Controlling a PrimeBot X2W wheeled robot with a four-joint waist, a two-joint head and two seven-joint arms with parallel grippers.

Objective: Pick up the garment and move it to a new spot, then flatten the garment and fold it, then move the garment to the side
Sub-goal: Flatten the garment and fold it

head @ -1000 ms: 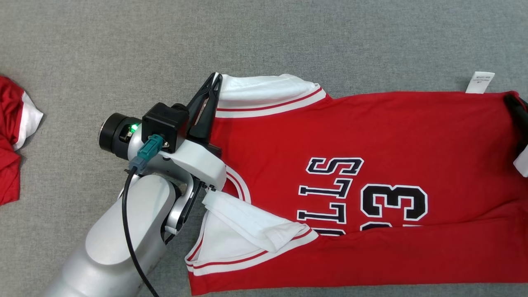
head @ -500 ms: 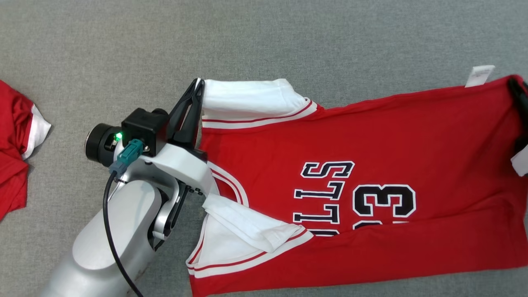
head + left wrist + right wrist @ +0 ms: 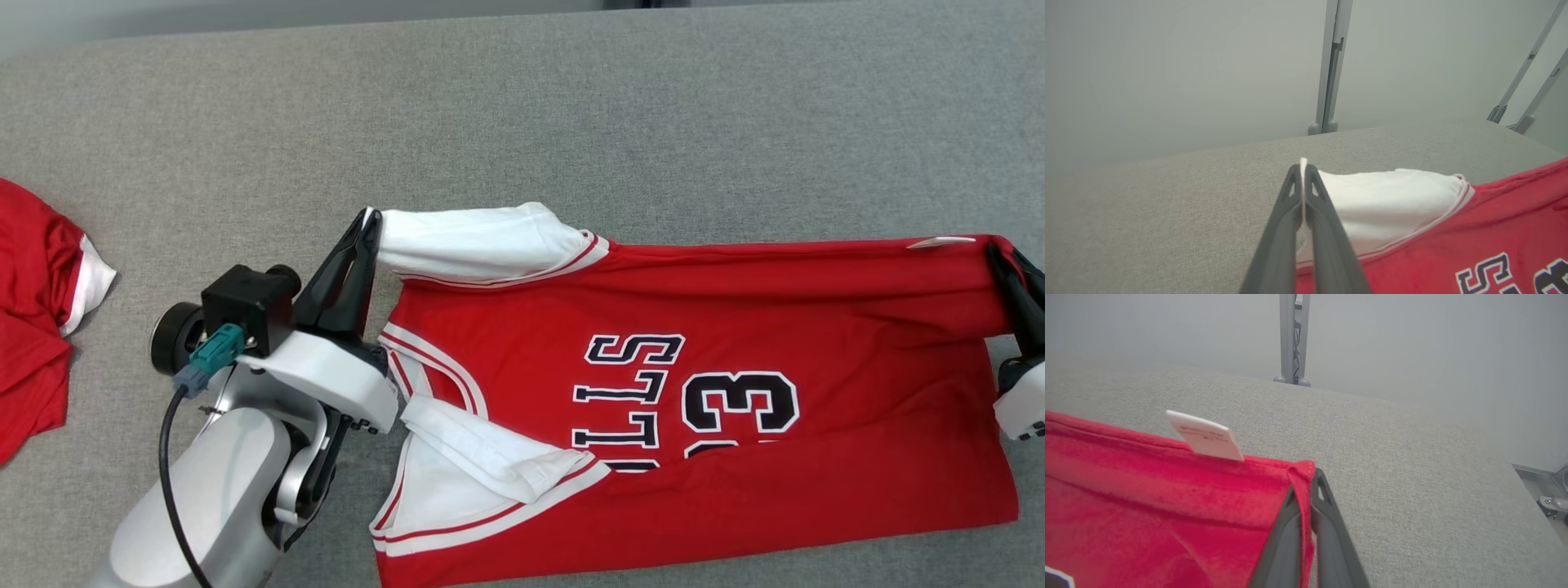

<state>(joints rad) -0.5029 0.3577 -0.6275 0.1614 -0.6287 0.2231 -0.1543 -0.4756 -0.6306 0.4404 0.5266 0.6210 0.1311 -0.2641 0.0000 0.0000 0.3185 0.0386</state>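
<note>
The garment [image 3: 718, 327] is a large red jersey with white sleeves, striped trim and a black-and-white "23", stretched across the grey surface with its far edge lifted. My left gripper [image 3: 369, 219] is shut on the tip of the far white sleeve [image 3: 482, 243], seen up close as the sleeve [image 3: 1388, 204] pinched between the dark fingers [image 3: 1314, 220]. My right gripper [image 3: 998, 255] is shut on the far hem corner at the right edge. In the right wrist view the red corner [image 3: 1300, 473] sits between its fingers, with the white tag [image 3: 1204, 437] standing beside it.
Another red garment with a white edge [image 3: 41, 286] lies bunched at the far left. The grey padded surface [image 3: 571, 106] stretches wide beyond the jersey. Past its far edge stand a pale wall and metal posts [image 3: 1331, 65].
Both grippers have raised the jersey's far edge off the surface, pulling it taut. The tag now lies edge-on. The head camera has tilted up, showing the surface's far edge.
</note>
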